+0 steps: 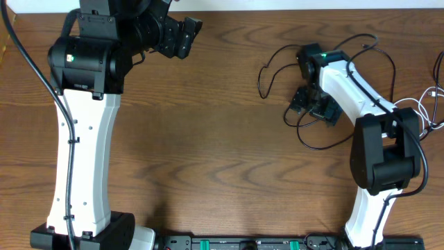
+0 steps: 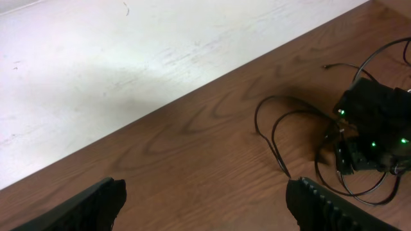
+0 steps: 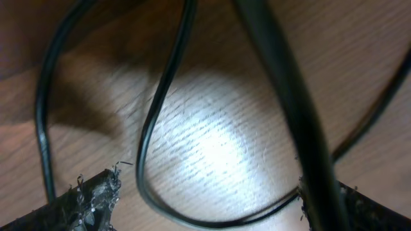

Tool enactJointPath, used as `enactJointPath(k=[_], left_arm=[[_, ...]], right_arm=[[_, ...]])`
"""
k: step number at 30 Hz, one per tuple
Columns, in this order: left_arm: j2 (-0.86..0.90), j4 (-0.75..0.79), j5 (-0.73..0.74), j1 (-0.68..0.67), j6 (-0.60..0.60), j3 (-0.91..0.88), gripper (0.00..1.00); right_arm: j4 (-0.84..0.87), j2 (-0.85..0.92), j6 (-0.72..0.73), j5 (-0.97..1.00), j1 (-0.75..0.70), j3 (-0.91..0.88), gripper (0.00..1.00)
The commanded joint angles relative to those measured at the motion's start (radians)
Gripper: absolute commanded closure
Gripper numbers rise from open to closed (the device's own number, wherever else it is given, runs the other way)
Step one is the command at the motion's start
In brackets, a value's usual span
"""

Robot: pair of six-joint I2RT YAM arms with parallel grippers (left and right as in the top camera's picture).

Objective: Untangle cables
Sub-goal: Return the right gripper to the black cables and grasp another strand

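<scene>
Wooden table (image 1: 222,139), two arms. The left arm (image 1: 80,139) stands on the left side with its left gripper (image 1: 182,36) up at the far edge, fingers spread wide in its wrist view, nothing between them, well apart from the cables. The right arm (image 1: 361,97) reaches into the far-right part of the table, where the black cable (image 3: 151,119) lies in several loose overlapping loops. The right gripper (image 1: 313,105) hangs low in the middle of those loops. Its wrist view shows the fingers (image 3: 90,199) apart, with one U-shaped bend of black cable on the wood between them — open, not pinching. A thick blurred black strand crosses close to the lens; can't tell if it's cable or arm wiring. The white cable (image 1: 433,91) sits at the right edge, partly behind the arm, so any crossing with the black one is hidden. Step looks like pre-grasp on a black strand. The next move calls for closing on one strand only, then drawing it clear toward open table. The black cable has no single heading — the sprawl runs roughly left-right, with one free loop bulging toward table centre.
</scene>
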Motion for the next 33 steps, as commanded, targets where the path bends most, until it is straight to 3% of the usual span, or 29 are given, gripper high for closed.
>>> enactJointPath(k=[1,8,12,16,18,21,22,33], left_arm=[[-0.034,0.003,0.006,-0.003,0.009,-0.006,0.16],[-0.051,0.0,0.031,-0.003,0.009,-0.006,0.16],[-0.062,0.0,0.031,-0.003,0.009,-0.006,0.16],[-0.065,0.0,0.031,-0.003,0.009,-0.006,0.16],[-0.065,0.0,0.031,-0.003,0.009,-0.006,0.16],[-0.065,0.0,0.031,-0.003,0.009,-0.006,0.16],[-0.065,0.0,0.031,-0.003,0.009,-0.006,0.16],[-0.065,-0.001,0.027,-0.002,0.009,-0.006,0.16]], right_arm=[[0.044,0.001,-0.027,-0.019,-0.006,-0.035,0.13],[0.125,0.002,-0.034,-0.052,-0.012,-0.094,0.16],[0.155,0.002,-0.034,-0.06,-0.014,-0.125,0.27],[0.166,0.003,-0.034,-0.064,-0.013,-0.135,0.3],[0.17,0.004,-0.034,-0.063,-0.013,-0.136,0.46],[0.18,0.005,-0.034,-0.068,-0.014,-0.136,0.89],[0.185,0.005,-0.034,-0.072,-0.014,-0.136,0.99],[0.419,0.004,-0.185,-0.402,-0.014,-0.135,0.98]])
